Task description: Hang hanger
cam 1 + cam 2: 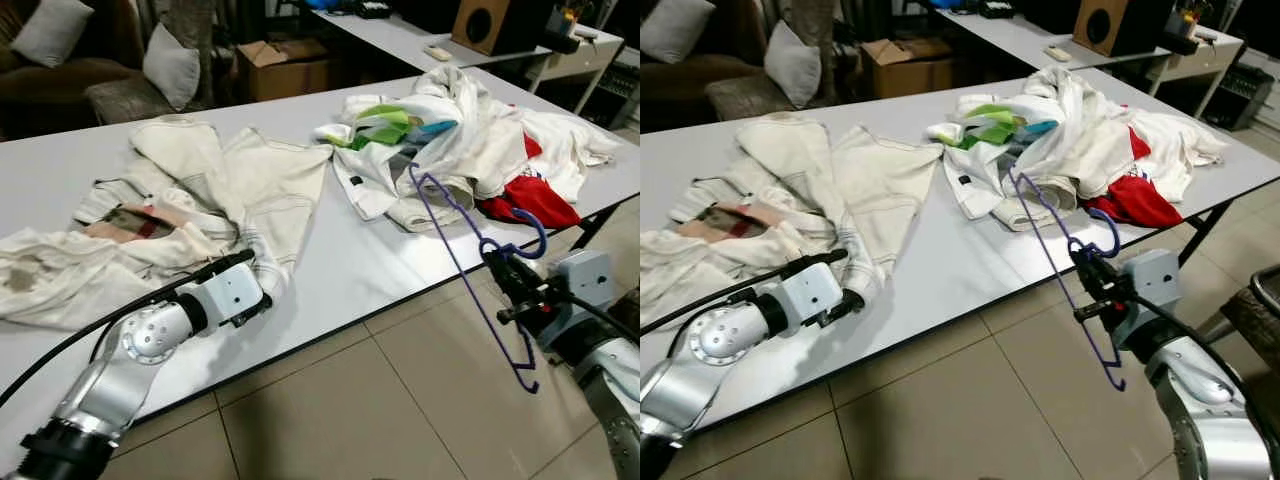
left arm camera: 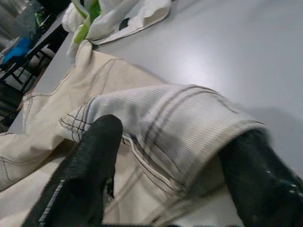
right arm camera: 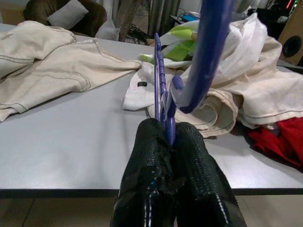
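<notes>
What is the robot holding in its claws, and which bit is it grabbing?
The right claw pinches the purple hanger at its neck, just below the hook. The left claw straddles the cream jacket's ribbed cuff, open.

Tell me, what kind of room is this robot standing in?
Probably a living room turned workspace. A sofa with cushions stands behind a long white table heaped with clothes, and a speaker sits on a desk beyond. The floor is tiled.

Even indoor light; table (image 1: 350,270) glare (wrist views blur close up).
</notes>
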You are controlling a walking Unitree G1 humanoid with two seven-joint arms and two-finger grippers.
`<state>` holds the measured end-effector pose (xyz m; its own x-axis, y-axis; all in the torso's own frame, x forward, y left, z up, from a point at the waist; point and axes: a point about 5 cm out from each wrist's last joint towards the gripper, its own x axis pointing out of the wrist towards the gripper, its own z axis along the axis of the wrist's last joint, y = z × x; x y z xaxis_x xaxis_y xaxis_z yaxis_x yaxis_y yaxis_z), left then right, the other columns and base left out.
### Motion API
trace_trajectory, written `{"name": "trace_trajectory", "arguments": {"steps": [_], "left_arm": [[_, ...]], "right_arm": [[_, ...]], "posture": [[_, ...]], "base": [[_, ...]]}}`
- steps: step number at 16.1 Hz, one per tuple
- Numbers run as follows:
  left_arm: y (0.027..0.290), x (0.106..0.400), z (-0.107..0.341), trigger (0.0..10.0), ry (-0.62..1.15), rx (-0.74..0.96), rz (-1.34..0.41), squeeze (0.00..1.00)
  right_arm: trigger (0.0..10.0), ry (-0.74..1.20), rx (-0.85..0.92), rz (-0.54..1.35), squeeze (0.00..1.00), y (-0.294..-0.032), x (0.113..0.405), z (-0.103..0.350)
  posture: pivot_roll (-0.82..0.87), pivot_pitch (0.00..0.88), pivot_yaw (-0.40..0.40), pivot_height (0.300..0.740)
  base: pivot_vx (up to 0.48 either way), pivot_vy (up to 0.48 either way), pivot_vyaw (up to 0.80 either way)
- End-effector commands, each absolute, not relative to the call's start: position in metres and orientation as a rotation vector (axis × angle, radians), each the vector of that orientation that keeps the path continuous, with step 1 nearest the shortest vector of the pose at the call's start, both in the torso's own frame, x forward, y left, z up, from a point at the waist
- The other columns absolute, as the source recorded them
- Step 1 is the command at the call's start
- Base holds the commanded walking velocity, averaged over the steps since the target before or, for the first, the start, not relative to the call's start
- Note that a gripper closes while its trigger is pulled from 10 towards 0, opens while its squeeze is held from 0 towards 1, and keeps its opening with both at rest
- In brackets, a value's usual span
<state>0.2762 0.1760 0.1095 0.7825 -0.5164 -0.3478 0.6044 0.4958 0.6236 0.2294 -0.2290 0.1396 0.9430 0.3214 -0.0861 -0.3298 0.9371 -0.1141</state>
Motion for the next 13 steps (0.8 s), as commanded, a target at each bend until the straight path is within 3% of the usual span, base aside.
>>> {"name": "trace_trajectory", "arguments": {"steps": [1, 13], "left_arm": [[0.179, 0.281, 0.114, 0.0, 0.096, 0.822, -0.654, 0.00], [0.166, 0.282, 0.123, 0.0, -0.012, 0.706, -0.702, 0.00]], "right_arm": [[10.0, 0.036, -0.132, 0.339, 0.00, -0.225, 0.229, 0.144], [10.0, 0.028, -0.114, 0.350, 0.00, -0.221, 0.231, 0.139]], "posture": [[-0.17, 0.000, -0.038, 0.740], [-0.16, 0.000, -0.035, 0.740]], "base": [[0.000, 0.000, 0.00], [0.000, 0.000, 0.00]]}}
